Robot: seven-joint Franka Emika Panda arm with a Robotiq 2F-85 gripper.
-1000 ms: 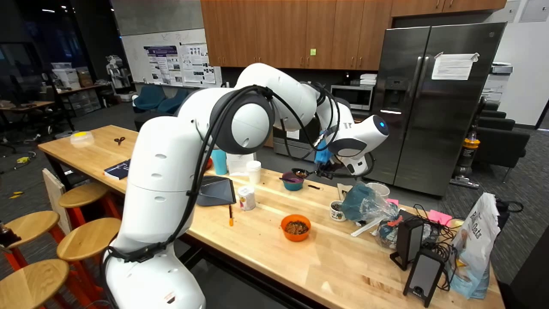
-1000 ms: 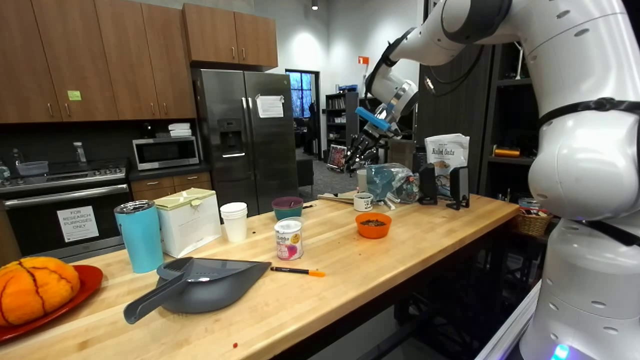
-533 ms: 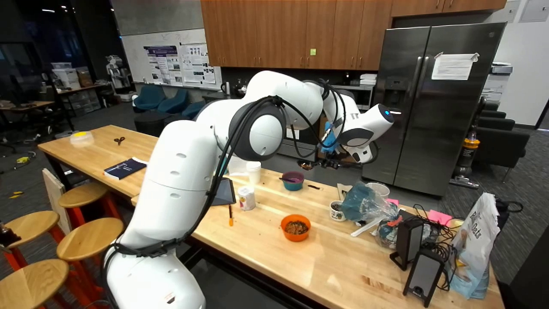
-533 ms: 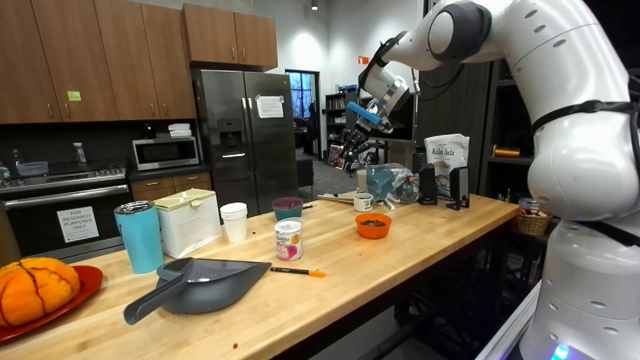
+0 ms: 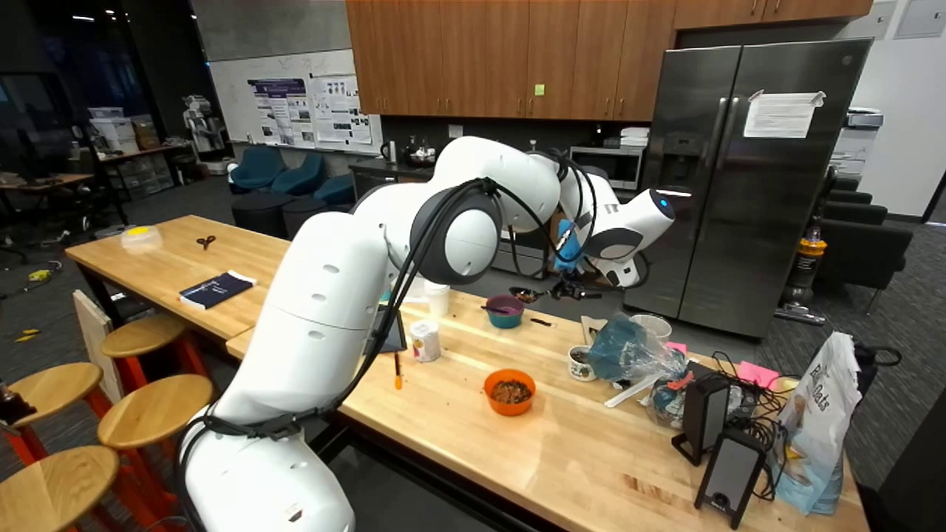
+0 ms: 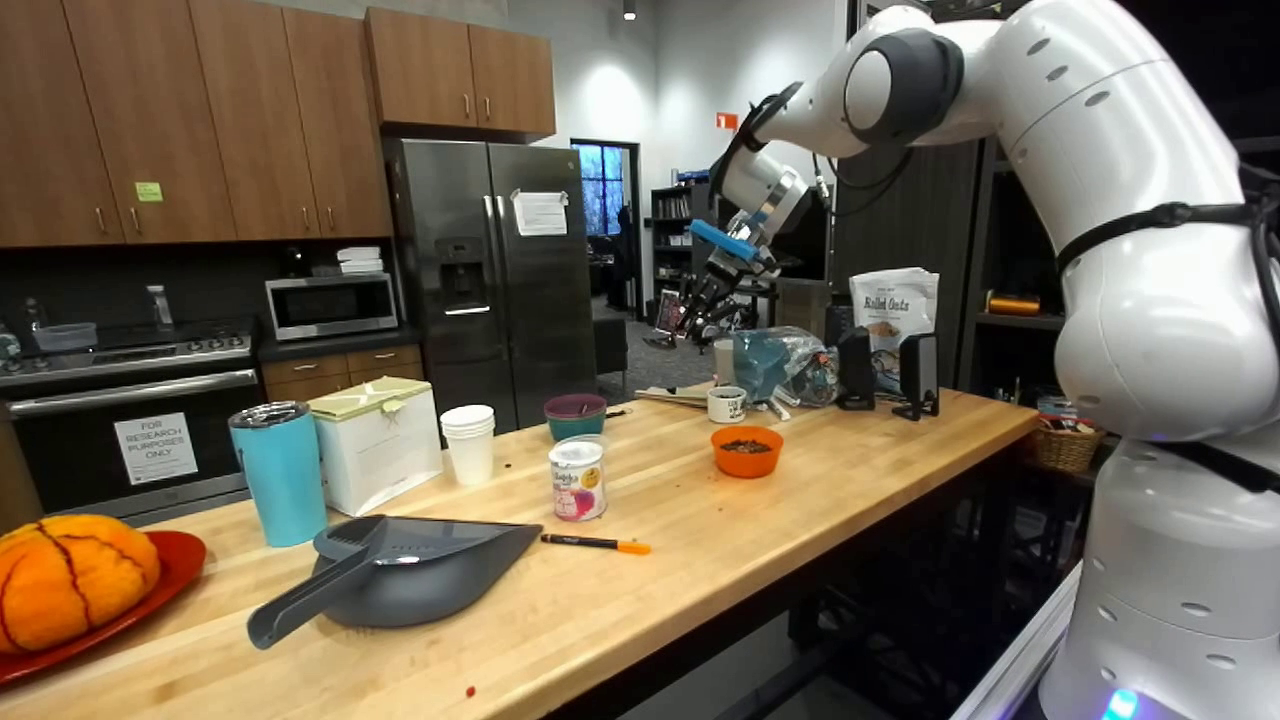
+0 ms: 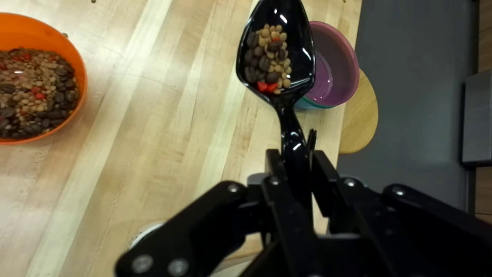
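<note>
My gripper (image 7: 295, 157) is shut on the handle of a black spoon (image 7: 284, 102). The spoon's bowl carries a mix (image 7: 269, 57) of tan lentils, dark beans and red bits. In the wrist view the spoon overlaps a purple-and-teal bowl (image 7: 340, 69) near the table's far edge. An orange bowl (image 7: 38, 34), holding more of the mix, is at the left. The orange bowl (image 5: 510, 405) (image 6: 747, 462) and purple-and-teal bowl (image 5: 505, 318) (image 6: 575, 420) stand apart in both exterior views. The gripper (image 5: 565, 288) and spoon (image 5: 525, 295) are above the table; the gripper's fingers (image 6: 700, 310) look blurred together.
A white mug (image 5: 580, 366), a plastic bag (image 5: 628, 347), speakers (image 5: 732, 473) and an oats bag (image 5: 813, 428) stand on the right. A tin (image 6: 578, 482), white cups (image 6: 468, 445), a dustpan (image 6: 420, 570), a marker (image 6: 595, 543) and a teal tumbler (image 6: 280, 475) are also on the table.
The arm has leaned forward, its elbow moving right and down in an exterior view. The spoon rose a little, then sank slightly, and is still held with its load.
</note>
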